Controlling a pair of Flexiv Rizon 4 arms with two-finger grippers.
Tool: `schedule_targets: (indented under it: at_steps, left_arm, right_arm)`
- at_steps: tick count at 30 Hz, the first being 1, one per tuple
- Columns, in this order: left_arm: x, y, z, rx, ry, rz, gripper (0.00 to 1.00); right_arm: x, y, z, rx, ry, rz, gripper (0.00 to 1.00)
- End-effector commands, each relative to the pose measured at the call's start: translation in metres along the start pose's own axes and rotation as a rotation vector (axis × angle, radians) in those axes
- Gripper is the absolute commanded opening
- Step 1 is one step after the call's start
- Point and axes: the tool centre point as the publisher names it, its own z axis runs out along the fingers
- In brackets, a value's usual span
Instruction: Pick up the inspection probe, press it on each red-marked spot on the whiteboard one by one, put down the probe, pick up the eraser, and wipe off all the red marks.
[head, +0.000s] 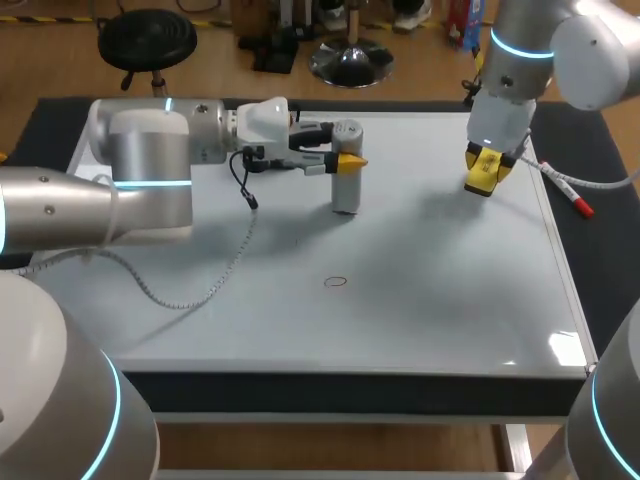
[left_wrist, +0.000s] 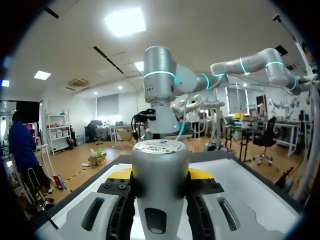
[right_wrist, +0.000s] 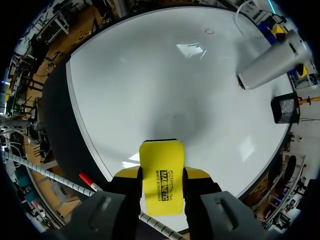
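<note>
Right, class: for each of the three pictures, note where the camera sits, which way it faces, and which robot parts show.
Head view: above and behind, looking down on the whiteboard; left arm, right arm show.
Left wrist view: on the left wrist, looking level across the whiteboard; left gripper shut on the probe, right arm ahead.
Right wrist view: on the right wrist, facing down; right gripper shut on the eraser.
Shared: all show the probe.
</note>
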Motion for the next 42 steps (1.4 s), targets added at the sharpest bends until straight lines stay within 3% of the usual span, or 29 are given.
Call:
schedule_targets:
  at_steps: [1, 42]
  left_arm:
    - [0.0019, 0.0011, 0.0015, -0.001, 0.0, -0.001, 0.0]
    - [-0.0018, 0.0047, 0.0024, -0.001, 0.001, -0.016, 0.0]
  right_arm:
    - [0.0001, -0.0011, -0.0005, 0.0, 0.002, -0.002, 0.0]
    - [0.0001, -0.0011, -0.0005, 0.0, 0.002, -0.002, 0.0]
